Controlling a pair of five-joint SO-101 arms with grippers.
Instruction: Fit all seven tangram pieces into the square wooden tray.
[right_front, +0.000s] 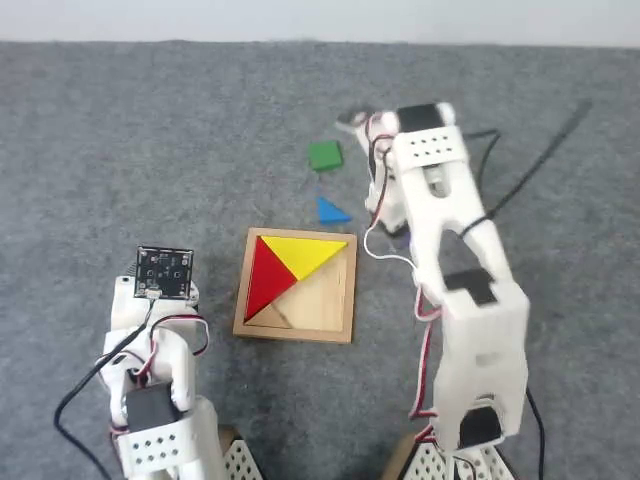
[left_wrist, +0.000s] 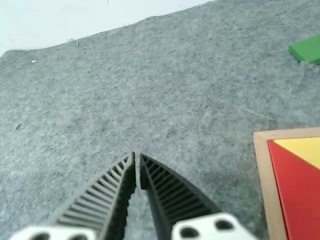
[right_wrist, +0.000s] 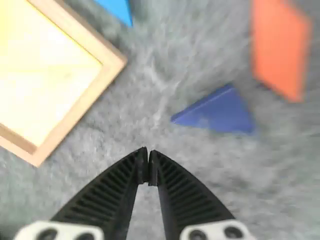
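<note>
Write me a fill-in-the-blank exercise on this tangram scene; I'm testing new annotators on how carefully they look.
1. In the wooden tray, the large triangle touching the yellow triangle is ___.
2. The green piece on the felt beyond the tray is shaped like a ___.
3. In the right wrist view, the four-sided piece near the dark blue triangle is ___.
4. The left gripper hangs over the felt with its fingers ___.

Missing words: red; square; orange; shut.
</note>
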